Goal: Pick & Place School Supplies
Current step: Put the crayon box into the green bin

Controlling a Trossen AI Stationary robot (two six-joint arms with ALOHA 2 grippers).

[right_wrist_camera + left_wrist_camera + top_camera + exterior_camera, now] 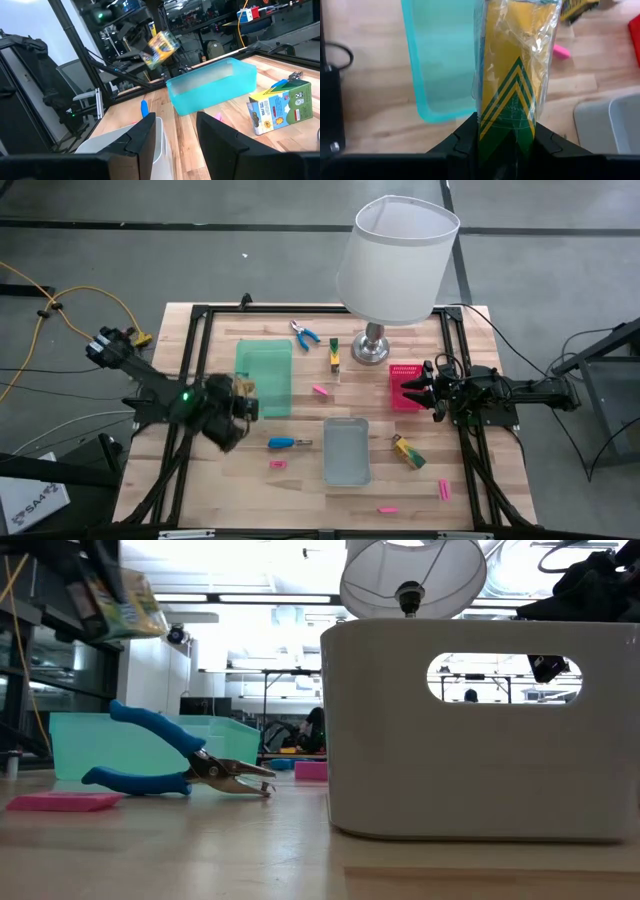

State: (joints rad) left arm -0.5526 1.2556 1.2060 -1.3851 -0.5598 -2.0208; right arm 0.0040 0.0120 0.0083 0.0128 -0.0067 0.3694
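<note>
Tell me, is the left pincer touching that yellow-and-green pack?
Touching. In the left wrist view, the left pincer has its two dark fingers pressed against both sides of the yellow-and-green pack, holding it above the green tray.

Past my right gripper's [175, 135] parted fingers I see the teal tray [212, 90], a yellow-and-green box [280, 107] standing near it, and the far left gripper [142, 37] holding a yellow packet [161, 47] aloft.
</note>
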